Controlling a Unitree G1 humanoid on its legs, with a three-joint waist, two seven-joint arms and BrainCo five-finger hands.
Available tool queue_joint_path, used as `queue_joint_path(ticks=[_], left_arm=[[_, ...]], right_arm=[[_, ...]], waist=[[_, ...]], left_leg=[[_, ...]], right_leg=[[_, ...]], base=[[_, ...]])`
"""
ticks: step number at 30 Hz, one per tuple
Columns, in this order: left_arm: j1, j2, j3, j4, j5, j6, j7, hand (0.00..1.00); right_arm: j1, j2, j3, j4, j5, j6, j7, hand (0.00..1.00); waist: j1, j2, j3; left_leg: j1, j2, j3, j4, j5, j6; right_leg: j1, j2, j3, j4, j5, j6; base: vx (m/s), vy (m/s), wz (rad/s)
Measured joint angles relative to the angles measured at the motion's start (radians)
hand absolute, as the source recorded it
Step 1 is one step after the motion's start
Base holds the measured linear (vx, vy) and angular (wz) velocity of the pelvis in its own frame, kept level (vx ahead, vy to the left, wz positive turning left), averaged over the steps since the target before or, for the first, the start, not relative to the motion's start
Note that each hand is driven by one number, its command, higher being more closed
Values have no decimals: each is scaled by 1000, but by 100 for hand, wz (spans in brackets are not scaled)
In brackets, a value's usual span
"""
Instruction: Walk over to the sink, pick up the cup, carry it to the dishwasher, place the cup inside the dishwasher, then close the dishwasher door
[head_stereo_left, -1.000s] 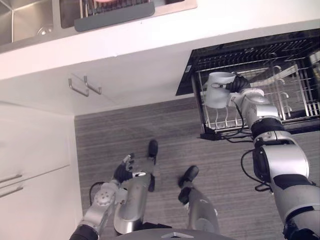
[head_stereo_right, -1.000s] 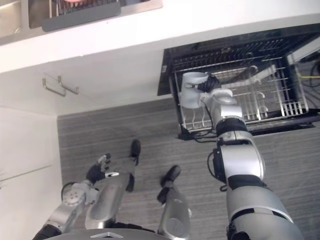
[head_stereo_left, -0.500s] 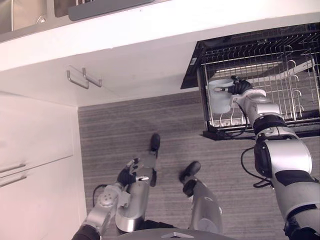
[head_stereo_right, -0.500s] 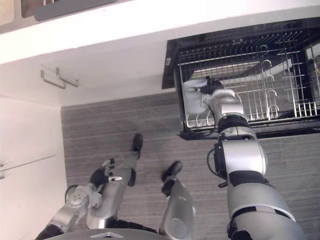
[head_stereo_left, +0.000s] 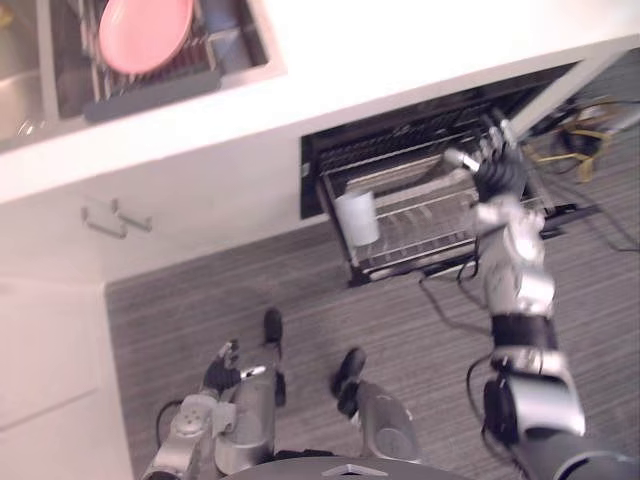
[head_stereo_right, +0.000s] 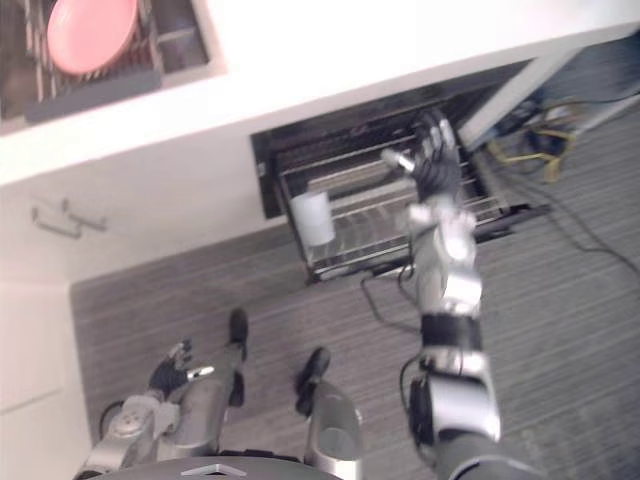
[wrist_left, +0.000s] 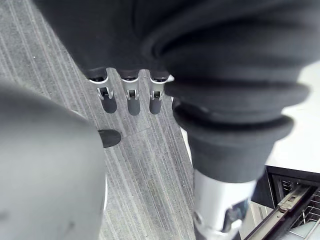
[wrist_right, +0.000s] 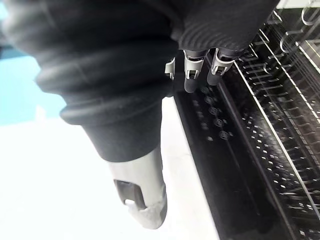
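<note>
Swung view and let go of cup since 0.5 s ago; keeps left hand low nr floor, fingers loosely straight, idle as spare arm. Holds right hand raised over rack, fingers spread, gripping nothing, prob. to get clear before closing up; leaves cup standing in rack's left front corner, well apart from hand, hemmed by rack wall so unlikely to tip. Has counter and sink w/ pink plate farthest back, done w/ both.

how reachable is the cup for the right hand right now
Probably yes: the right hand is open by the right end of the rack, and the cup stands uncovered at the rack's left end, nothing between them.
</note>
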Motion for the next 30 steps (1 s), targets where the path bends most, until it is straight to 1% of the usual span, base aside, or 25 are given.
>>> queue_joint_path(ticks=[1, 7, 10, 11, 12, 13, 14, 15, 16, 17, 18, 19, 20, 22, 24, 25, 26, 27, 28, 29, 30], left_arm=[[21, -43, 66, 112, 38, -17, 32, 0], [22, -44, 76, 137, 37, -17, 30, 0], [22, -60, 121, 166, 26, -14, 19, 0], [24, -64, 148, 189, 5, -14, 8, 0], [25, -67, 167, 194, -6, -14, 6, 0], [26, -79, 215, 204, -23, -14, 1, 0], [28, -87, 239, 209, -28, -15, -3, 0], [30, -97, 280, 220, -37, -16, -9, 0], [30, -104, 302, 230, -51, -17, -11, 0], [31, -111, 331, 238, -68, -18, -13, 0], [31, -115, 343, 243, -73, -18, -14, 0], [33, -121, 349, 248, -74, -18, -14, 0], [35, -121, 349, 255, -72, -23, -14, 0], [35, -122, 347, 259, -57, -31, -13, 0], [32, -123, 338, 261, -15, -33, -13, 0], [29, -123, 332, 262, 16, -31, -13, 0], [24, -120, 322, 260, 46, -31, -16, 0], [23, -117, 317, 256, 53, -32, -18, 0], [21, -117, 300, 257, 74, -30, -17, 0], [23, -115, 266, 254, 86, -27, -14, 0], [22, -111, 248, 255, 90, -26, -14, 0]], right_arm=[[278, 145, -42, -228, 0, -87, 75, 0], [286, 145, -45, -228, 1, -87, 77, 0], [326, 148, -68, -239, 5, -86, 93, 0], [359, 152, -90, -260, 19, -84, 96, 0], [371, 158, -101, -282, 24, -80, 97, 0], [388, 170, -120, -334, 35, -74, 97, 0], [395, 172, -128, -358, 45, -73, 97, 0], [399, 173, -154, -390, 53, -68, 98, 0], [398, 172, -180, -410, 60, -68, 98, 0], [400, 172, -211, -433, 67, -67, 94, 0], [399, 172, -224, -443, 79, -67, 93, 0], [401, 166, -240, -461, 90, -67, 86, 0], [401, 162, -243, -465, 92, -66, 84, 0], [401, 162, -239, -465, 93, -66, 82, 0], [401, 162, -239, -465, 92, -67, 64, 0], [406, 163, -239, -465, 89, -67, 54, 0], [429, 169, -241, -465, 89, -69, 33, 0], [439, 170, -239, -465, 89, -69, 26, 0], [441, 165, -228, -462, 89, -67, 23, 0], [444, 172, -212, -461, 89, -66, 24, 0], [447, 176, -211, -461, 88, -66, 25, 0]], waist=[[-58, -12, -102], [-62, -13, -123], [-63, -16, -140], [-64, -17, -153], [-65, -19, -156], [-70, -20, -157], [-72, -19, -157], [-74, -19, -157], [-77, -19, -158], [-72, -22, -162], [-71, -22, -164], [-71, -14, -169], [-72, -12, -180], [-70, -7, -185], [-74, -8, -188], [-84, -19, -188], [-83, -39, -195], [-80, -46, -196], [-81, -35, -196], [-102, -24, -202], [-115, -23, -204]], left_leg=[[99, -1, 48, 0, -45, -6], [103, -3, 43, 0, -48, -6], [121, -12, 30, 6, -60, -6], [126, -19, 18, 8, -62, -1], [115, -22, 11, 32, -72, 2], [68, -23, 6, 114, -107, 6], [53, -24, 6, 144, -120, 9], [53, -28, 22, 163, -124, 13], [62, -30, 40, 155, -141, 30], [74, -23, 87, 153, -160, 28], [80, -18, 115, 152, -164, 26], [83, -21, 132, 151, -148, 32], [86, -38, 128, 133, -143, 32], [99, -63, 129, 97, -135, 32], [101, -88, 129, 82, -135, 33], [102, -110, 131, 85, -139, 37], [124, -149, 138, 103, -172, 59], [131, -156, 143, 121, -198, 67], [133, -155, 150, 139, -198, 104], [152, -148, 111, 129, -203, 112], [167, -142, 87, 123, -203, 114]], right_leg=[[99, 11, 48, -64, 17, 7], [109, 10, 42, -66, 16, 8], [134, 2, 30, -64, 5, 20], [147, 0, 15, -59, -2, 22], [150, -5, 7, -58, -3, 23], [158, -13, -11, -57, -3, 23], [168, -16, -20, -57, -3, 23], [193, -25, -39, -60, -6, 27], [217, -33, -56, -63, -10, 31], [236, -41, -73, -65, -11, 34], [243, -47, -76, -65, -13, 41], [256, -55, -77, -66, -18, 52], [254, -68, -69, -66, -22, 74], [253, -85, -66, -64, -36, 92], [237, -114, -64, -22, -67, 110], [226, -145, -66, 23, -103, 122], [228, -196, -76, 72, -136, 133], [228, -213, -73, 128, -145, 100], [160, -242, -4, 315, -141, 32], [63, -234, 119, 512, -59, -64], [31, -218, 162, 560, -58, -55]], base=[[59, -20, -15], [9, 0, 2], [50, 4, 17], [68, -1, 30], [51, 12, 40], [10, 39, 34], [17, 53, 50], [-5, 73, 58], [-14, 84, 68], [-19, 77, 54], [3, 76, 53], [27, 90, 43], [31, 103, 36], [30, 100, 17], [54, 99, 28], [112, 118, 51], [146, 117, 49], [175, 79, 32], [146, 90, 30], [137, 86, 52], [199, 81, 95]])
